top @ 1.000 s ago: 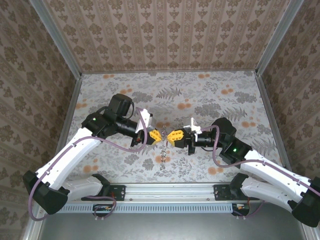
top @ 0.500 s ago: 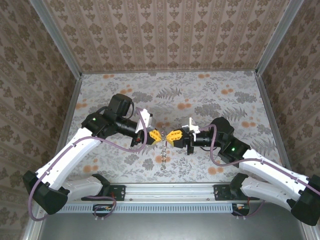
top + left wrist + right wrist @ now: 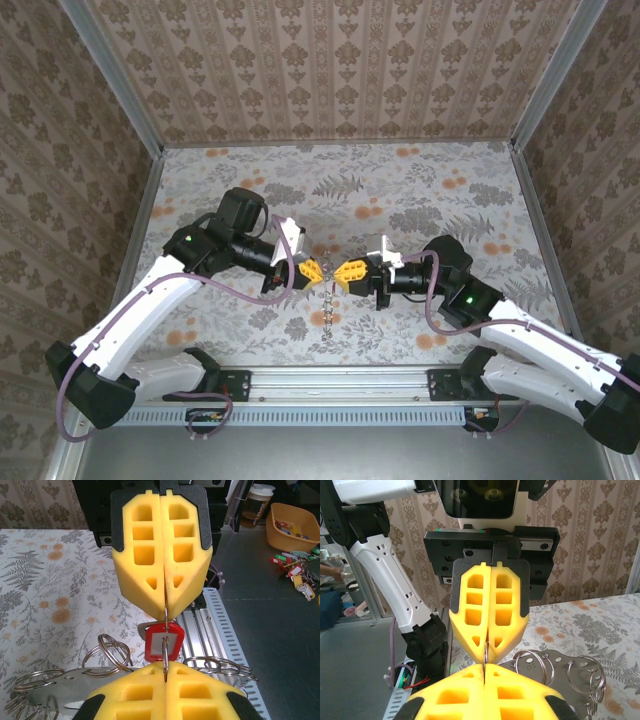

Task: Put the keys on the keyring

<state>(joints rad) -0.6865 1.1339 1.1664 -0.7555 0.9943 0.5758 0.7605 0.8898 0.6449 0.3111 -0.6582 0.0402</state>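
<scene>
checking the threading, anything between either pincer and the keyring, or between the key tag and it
Nothing visible: left pincer is shut on the keyring and right pincer on the key tag's thin loop, edge-on between their tips, with the red key tag right at it.

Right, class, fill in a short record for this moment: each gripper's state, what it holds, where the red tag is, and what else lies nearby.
left gripper: shut, pinching the keyring
right gripper: shut on the red tag's thin loop, tip to tip with the left
keyring angle: edge-on, a thin line between the two grippers
red tag: at the keyring, between the grippers; threaded or not, cannot tell
metal plate: below the grippers, carrying spare rings
table: flowered cloth
</scene>
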